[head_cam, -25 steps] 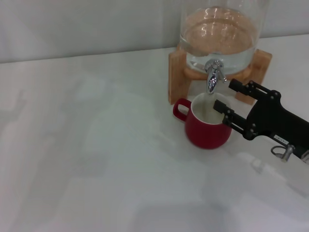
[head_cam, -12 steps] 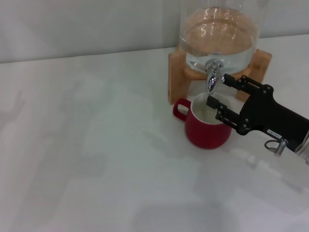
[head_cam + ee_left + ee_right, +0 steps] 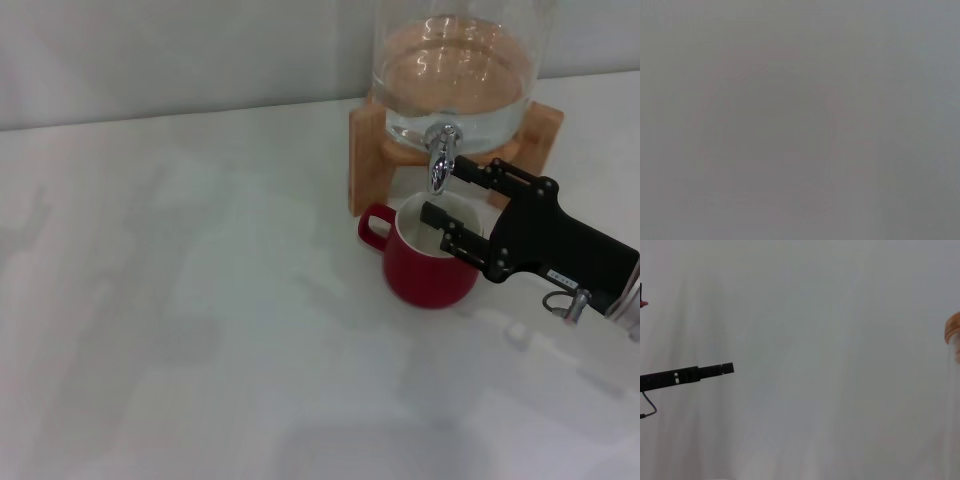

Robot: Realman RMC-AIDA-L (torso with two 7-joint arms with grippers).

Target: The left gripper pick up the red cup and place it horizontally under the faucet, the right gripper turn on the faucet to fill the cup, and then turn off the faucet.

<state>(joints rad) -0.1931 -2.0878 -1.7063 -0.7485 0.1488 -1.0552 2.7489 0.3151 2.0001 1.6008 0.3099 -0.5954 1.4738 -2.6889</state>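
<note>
The red cup (image 3: 428,272) stands upright on the white table in the head view, handle to the left, its white inside right below the faucet (image 3: 441,152). The faucet is a small chrome tap at the base of the glass dispenser. My right gripper (image 3: 445,189) reaches in from the right, open, with one finger bar behind the spout and the other over the cup's mouth. One of its finger bars (image 3: 700,373) shows in the right wrist view. The left gripper is out of view, and the left wrist view shows only plain grey.
The glass dispenser (image 3: 460,70), part full of water, sits on a light wooden stand (image 3: 366,150) at the back right. The white table (image 3: 200,300) stretches left and toward the front. A pale wall runs behind.
My right gripper has moved left and toward the faucet, so its open fingers now lie on either side of the spout. The cup has not moved.
</note>
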